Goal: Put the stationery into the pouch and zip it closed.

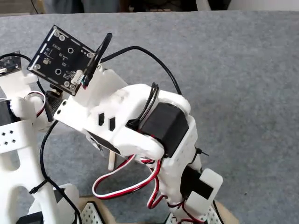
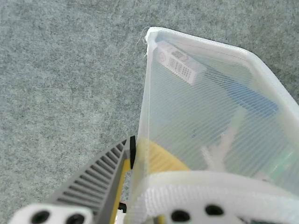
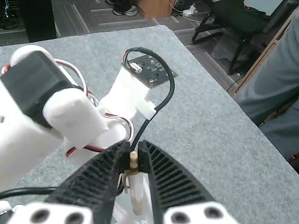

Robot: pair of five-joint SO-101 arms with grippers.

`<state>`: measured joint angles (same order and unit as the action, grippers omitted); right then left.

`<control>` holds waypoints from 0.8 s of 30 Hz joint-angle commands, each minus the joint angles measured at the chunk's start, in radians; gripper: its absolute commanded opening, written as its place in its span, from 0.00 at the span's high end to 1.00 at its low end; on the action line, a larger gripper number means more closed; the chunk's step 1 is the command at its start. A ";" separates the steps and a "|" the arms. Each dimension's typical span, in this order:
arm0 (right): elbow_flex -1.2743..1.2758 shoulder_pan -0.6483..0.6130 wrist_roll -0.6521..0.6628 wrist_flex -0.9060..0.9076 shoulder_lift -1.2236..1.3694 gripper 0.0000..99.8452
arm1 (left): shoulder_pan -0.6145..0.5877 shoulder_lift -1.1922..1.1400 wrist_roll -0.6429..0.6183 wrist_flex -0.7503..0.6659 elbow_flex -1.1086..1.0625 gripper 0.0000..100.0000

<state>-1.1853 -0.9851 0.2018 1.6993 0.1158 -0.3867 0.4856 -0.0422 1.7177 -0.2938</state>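
Pouch (image 2: 201,107) of translucent white mesh is sitting in the grip of my left claw (image 2: 138,163), whose dark ribbed finger (image 2: 105,175) is pressing against the pouch's near edge with no gap showing, so the claw is clamping the fabric. The pouch is stretching away from the claw over the grey counter (image 2: 60,70); whether it is touching the counter, I cannot tell. Through the mesh, stationery is showing: a white labelled piece (image 2: 176,65) is lying in the corner farthest from the claw, a blue bar (image 2: 247,100) is running slantwise beside it, a pale forked shape (image 2: 224,142) is lying nearer the claw, a yellow patch (image 2: 161,161) is sitting just beside the ribbed finger, and a green bit (image 2: 286,163) is showing at the pouch's edge. My right claw (image 3: 133,150) is standing nearly closed, its two dark fingers (image 3: 105,172) pinching a pale stick (image 3: 134,186) between them. Beyond it, the other arm (image 3: 51,107) is carrying a dark circuit board (image 3: 150,70) above the counter. In the high view, a white arm (image 1: 154,126) is leaning across the middle of the counter, and a second arm (image 1: 18,140) is standing beside it.
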 commanded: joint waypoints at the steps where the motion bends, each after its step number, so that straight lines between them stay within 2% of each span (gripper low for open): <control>1: -0.013 -0.015 0.000 0.003 -0.004 0.98 | -0.004 -0.075 0.002 -0.009 -0.096 0.97; 4: -0.013 -0.015 0.000 0.003 -0.004 0.98 | -0.004 -0.075 0.002 -0.009 -0.096 0.97; 9: -0.013 -0.015 0.000 0.003 -0.004 0.91 | -0.004 -0.075 0.002 -0.009 -0.096 0.97; 24: -0.013 -0.008 0.000 0.005 -0.005 0.91 | -0.004 -0.075 0.002 -0.009 -0.096 0.97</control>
<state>-1.1853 -0.9851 0.2018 1.6993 0.1158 -0.3867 0.4856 -0.0422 1.7177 -0.2938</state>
